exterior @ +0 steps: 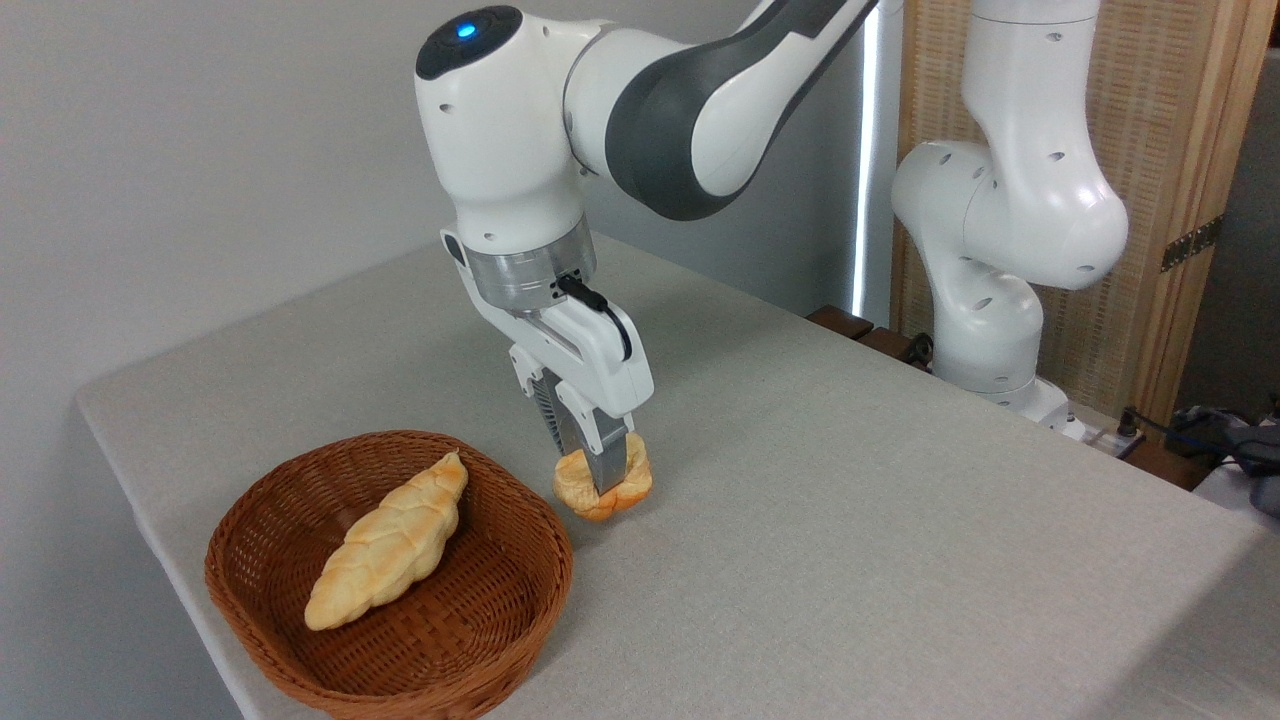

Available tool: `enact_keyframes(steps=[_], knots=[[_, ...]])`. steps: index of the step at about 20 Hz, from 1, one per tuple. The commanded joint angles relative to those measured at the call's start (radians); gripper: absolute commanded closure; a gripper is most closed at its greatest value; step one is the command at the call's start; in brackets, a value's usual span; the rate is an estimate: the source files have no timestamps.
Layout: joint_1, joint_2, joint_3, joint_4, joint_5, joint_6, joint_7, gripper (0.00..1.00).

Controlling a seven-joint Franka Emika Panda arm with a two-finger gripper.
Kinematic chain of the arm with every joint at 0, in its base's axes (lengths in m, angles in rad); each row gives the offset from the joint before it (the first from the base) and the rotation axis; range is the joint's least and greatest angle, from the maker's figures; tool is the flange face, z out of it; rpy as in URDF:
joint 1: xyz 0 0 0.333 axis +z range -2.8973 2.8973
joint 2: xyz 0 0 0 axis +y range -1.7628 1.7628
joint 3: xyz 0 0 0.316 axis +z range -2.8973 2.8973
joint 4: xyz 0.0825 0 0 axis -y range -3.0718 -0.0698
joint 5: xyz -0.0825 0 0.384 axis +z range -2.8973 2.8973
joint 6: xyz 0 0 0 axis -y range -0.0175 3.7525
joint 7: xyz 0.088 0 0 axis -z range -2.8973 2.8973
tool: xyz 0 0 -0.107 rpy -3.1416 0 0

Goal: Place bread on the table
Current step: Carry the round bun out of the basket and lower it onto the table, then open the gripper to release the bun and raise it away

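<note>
The bread (580,490), a small round golden-brown roll, is at the level of the grey-beige table (850,520), just right of the wicker basket. My gripper (603,478) comes down on it from above, fingers shut on the roll, the near finger (607,462) crossing its front. Whether the roll rests on the cloth or hangs just above it, I cannot tell.
A brown woven wicker basket (480,620) stands at the front left corner, holding a long braided loaf (388,545). The arm's white base (985,330) rises at the table's far right edge. Cables and dark items (1230,440) lie beyond the right edge.
</note>
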Motion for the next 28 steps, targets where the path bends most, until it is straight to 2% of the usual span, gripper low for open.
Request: enact_keyframes(steps=[1,19,24,28], knots=[[-0.01,-0.011,0.006,-0.017,-0.003,0.025,0.0,0.0],[-0.011,-0.005,-0.008,-0.007,-0.001,0.05,0.0,0.0],[-0.011,-0.014,-0.008,0.058,-0.011,0.059,-0.01,0.0],[-0.011,-0.014,-0.007,0.102,0.002,0.057,-0.004,0.0]])
